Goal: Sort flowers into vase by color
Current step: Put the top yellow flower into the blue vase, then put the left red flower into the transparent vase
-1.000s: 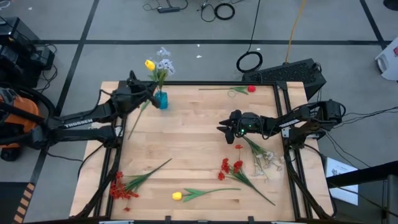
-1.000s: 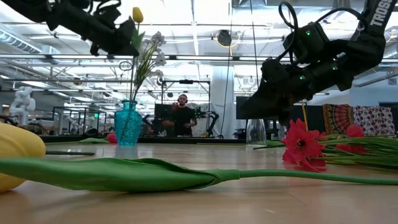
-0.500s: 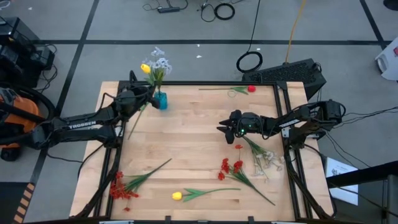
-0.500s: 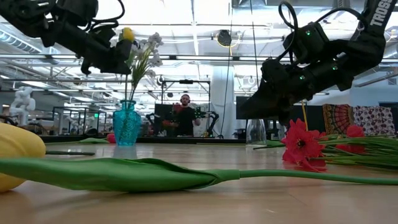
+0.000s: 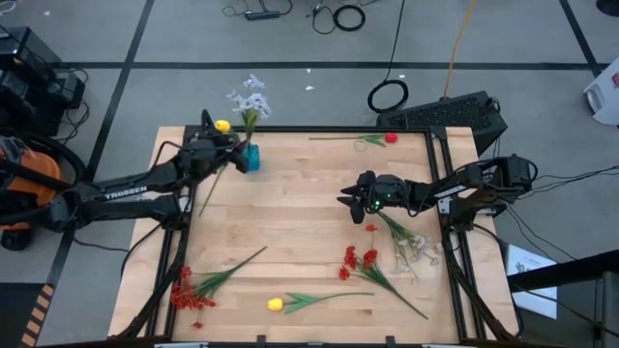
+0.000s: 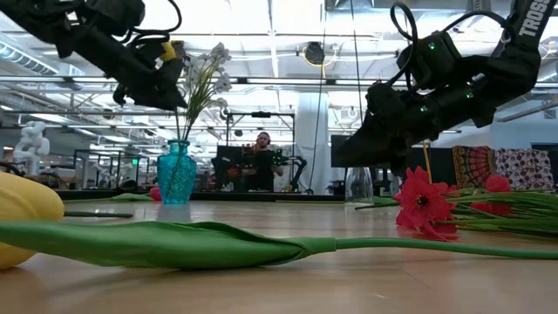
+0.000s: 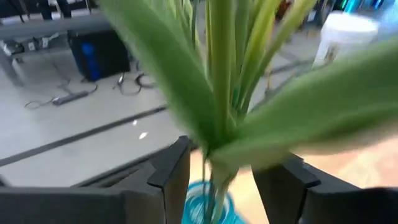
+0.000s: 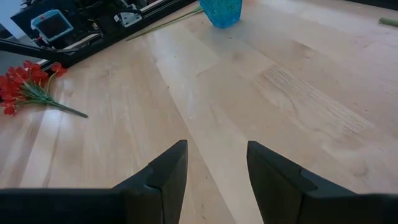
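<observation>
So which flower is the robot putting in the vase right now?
Find the blue vase at the table's far left corner, with pale blossoms above it. The left gripper is beside it; the yellow tulip there is the only yellow flower off the tabletop.

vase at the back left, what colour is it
Blue-green glass; the vase shows best in the low view.
</observation>
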Available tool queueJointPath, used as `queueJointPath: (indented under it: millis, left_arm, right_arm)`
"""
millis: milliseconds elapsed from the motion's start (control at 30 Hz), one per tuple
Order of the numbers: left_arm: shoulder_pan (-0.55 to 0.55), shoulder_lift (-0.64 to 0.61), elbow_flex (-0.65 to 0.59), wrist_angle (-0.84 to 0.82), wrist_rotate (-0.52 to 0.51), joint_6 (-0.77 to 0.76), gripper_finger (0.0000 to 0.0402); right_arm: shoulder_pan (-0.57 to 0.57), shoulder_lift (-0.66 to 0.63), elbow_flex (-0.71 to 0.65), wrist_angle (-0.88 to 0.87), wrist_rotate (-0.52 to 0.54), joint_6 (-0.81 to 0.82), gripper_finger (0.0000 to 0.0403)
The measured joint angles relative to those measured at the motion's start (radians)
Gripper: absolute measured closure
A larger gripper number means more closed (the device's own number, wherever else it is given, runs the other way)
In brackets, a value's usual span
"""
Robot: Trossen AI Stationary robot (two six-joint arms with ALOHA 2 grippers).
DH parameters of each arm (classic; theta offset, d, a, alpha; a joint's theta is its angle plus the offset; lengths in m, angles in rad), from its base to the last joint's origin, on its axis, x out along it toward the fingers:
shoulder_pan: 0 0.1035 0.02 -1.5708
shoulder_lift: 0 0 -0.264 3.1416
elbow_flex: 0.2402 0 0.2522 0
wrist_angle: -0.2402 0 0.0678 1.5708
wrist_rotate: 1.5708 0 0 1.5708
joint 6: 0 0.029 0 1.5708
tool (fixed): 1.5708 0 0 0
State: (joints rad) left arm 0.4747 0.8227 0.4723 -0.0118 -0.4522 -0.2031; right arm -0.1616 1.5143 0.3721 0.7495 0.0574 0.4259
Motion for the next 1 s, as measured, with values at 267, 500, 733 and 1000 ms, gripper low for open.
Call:
queueJointPath:
  millis: [267, 500, 733, 1000]
  left_arm:
    - [0.0, -0.008, 0.112, -0.336, 0.0, -0.003, 0.0229]
    - [0.0, -0.067, 0.128, -0.498, -0.031, -0.032, 0.0229]
    - [0.0, -0.147, 0.128, -0.634, -0.032, -0.1, 0.0229]
    - [0.0, -0.173, 0.128, -0.748, 0.017, -0.184, 0.0229]
  right_arm:
    - [0.0, 0.0, 0.001, -0.036, 0.024, 0.0, 0.0245]
    - [0.0, 0.001, 0.001, -0.053, 0.027, 0.006, 0.0245]
    - [0.0, 0.001, 0.001, -0.052, 0.026, 0.008, 0.0245]
    - [0.0, 0.001, 0.001, -0.05, 0.025, 0.008, 0.0245]
